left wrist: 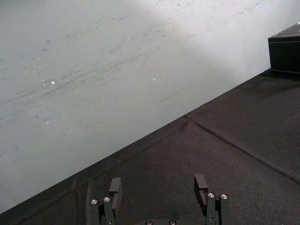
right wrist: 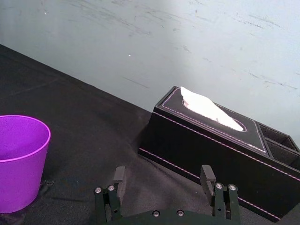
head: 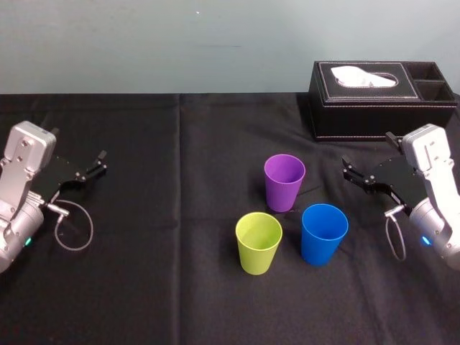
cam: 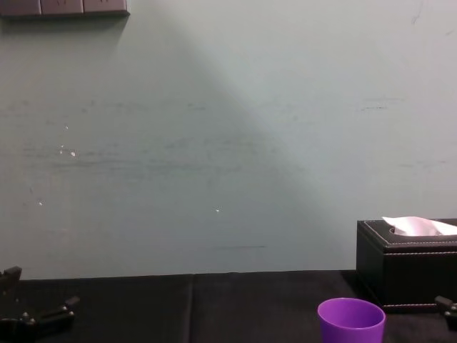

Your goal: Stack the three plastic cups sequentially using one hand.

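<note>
Purple cup [head: 284, 183], blue cup [head: 323, 233], yellow-green cup [head: 258, 243]: smooth tapered plastic, upright.

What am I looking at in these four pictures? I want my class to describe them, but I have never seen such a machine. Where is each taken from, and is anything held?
This is a two-armed robot, photographed by its own four cameras. The head view looks down on a table under black cloth. The chest view looks across it from lower down. Each wrist view looks out past that arm's own fingers. The left gripper is at the table's left side, the right gripper at its right; both are open and hold nothing. Between them stand three upright cups, apart from each other: a purple cup farthest back, a yellow-green cup and a blue cup nearer the robot. Behind the right gripper sits a black tissue box.
</note>
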`<state>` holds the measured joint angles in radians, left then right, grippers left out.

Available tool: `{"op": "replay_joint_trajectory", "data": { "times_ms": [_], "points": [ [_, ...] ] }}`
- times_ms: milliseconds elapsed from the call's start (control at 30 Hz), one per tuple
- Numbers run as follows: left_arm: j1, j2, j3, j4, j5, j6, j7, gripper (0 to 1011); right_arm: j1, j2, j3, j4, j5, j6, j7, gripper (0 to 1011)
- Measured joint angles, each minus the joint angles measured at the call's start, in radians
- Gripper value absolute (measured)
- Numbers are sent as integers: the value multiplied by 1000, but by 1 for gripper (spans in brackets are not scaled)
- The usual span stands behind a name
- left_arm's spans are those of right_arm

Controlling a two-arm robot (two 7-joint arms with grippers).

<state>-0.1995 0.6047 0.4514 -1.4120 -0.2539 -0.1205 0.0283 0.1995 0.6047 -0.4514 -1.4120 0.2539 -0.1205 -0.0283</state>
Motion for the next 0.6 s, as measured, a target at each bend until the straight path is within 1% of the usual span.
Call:
{"op": "replay_joint_trajectory", "data": {
  "times_ms": [600],
  "points": [
    [0,0,0,0,0,0,0,1011,0,0,0,0,0,0,0,1004]
  ]
}}
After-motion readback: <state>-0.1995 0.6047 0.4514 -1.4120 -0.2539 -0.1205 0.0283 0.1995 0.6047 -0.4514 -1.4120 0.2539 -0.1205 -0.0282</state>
